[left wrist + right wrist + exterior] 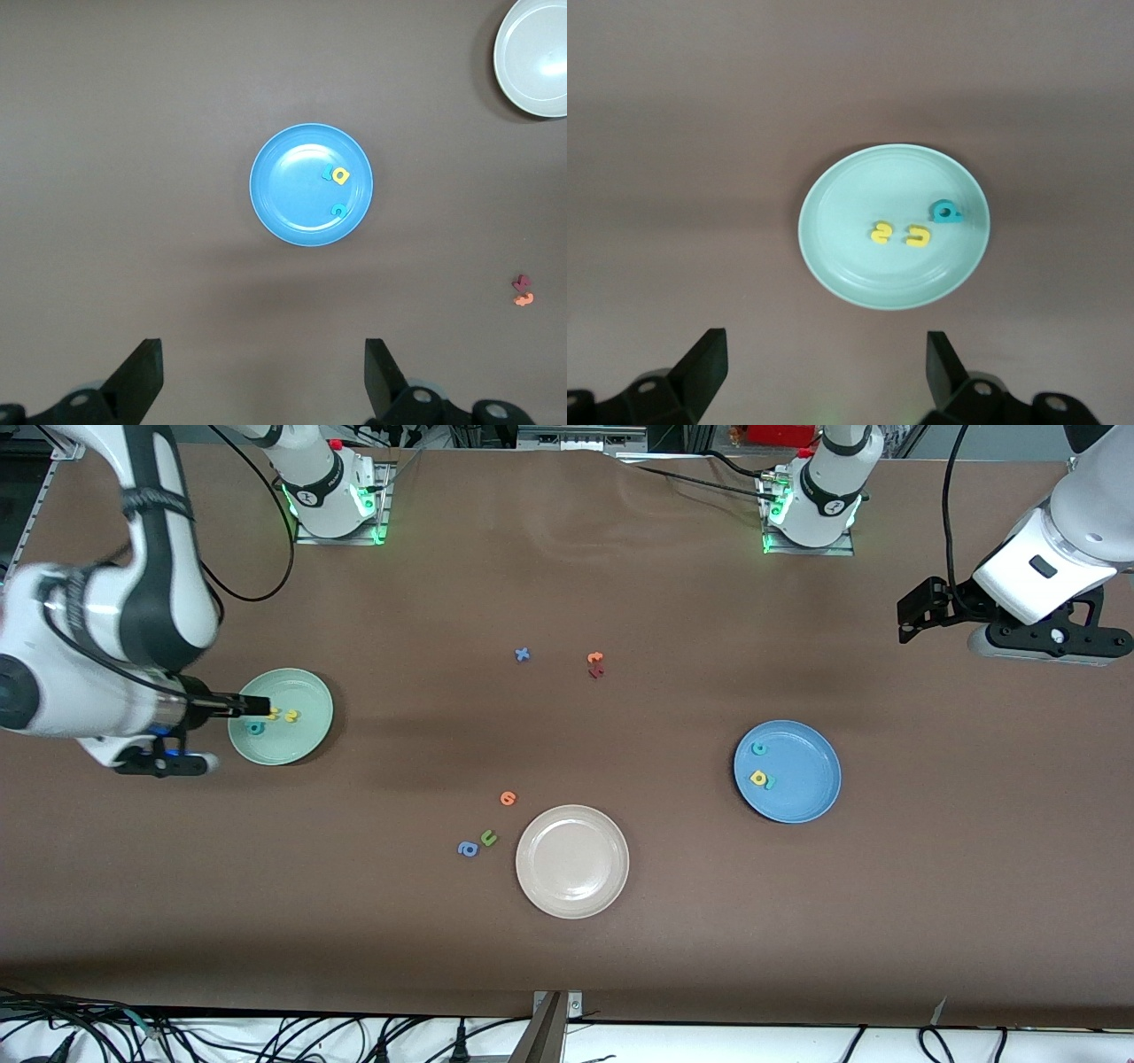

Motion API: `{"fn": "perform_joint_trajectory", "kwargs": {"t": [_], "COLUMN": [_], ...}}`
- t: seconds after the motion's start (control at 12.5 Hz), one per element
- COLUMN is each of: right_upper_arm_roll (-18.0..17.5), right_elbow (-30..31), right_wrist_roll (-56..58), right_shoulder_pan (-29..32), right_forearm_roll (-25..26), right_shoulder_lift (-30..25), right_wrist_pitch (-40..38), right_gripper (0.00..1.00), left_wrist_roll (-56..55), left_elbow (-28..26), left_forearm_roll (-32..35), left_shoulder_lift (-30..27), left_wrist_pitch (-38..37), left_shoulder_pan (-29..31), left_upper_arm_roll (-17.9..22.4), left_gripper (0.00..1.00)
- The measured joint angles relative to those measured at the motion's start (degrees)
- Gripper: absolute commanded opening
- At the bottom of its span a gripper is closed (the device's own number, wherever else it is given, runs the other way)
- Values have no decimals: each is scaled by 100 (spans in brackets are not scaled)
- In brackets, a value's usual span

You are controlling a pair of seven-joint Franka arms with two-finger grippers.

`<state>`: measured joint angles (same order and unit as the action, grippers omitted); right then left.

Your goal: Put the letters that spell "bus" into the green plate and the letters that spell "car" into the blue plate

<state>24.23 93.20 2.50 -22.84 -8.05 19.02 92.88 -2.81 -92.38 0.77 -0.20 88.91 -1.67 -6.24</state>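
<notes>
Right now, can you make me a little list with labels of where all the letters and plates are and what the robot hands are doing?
green plate: holds teal b, yellow u, yellow s
blue plate: holds teal c, yellow a and a teal letter tucked against the a
beige plate: nothing in it
loose letters: two orange, one green, two blue, one red
right gripper: open, over the green plate
left gripper: open, waiting

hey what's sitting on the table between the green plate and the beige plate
In the front view, three loose letters lie between the green plate and the beige plate: an orange one, a green one and a blue one.
</notes>
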Motion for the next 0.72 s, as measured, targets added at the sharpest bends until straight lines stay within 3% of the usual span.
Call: {"fn": "perform_joint_trajectory", "kwargs": {"t": [0.24,0.72], "right_upper_arm_roll": [48,56], "right_elbow": [-568,-590], "right_wrist_roll": [0,0], "right_shoulder_pan": [0,-1], "right_forearm_roll": [6,200], "right_shoulder_lift": [-292,-434], "right_wrist_pitch": [-315,-279], "right_gripper": [99,100], "left_wrist_roll": [0,0], "left_elbow": [-2,-3], "left_forearm_roll": [0,0], "left_shoulder_lift": [-2,-4], "left_wrist_pitch": [0,0], "left_shoulder_pan": [1,1], "left_upper_arm_roll": [0,0], "left_gripper": [100,100]}}
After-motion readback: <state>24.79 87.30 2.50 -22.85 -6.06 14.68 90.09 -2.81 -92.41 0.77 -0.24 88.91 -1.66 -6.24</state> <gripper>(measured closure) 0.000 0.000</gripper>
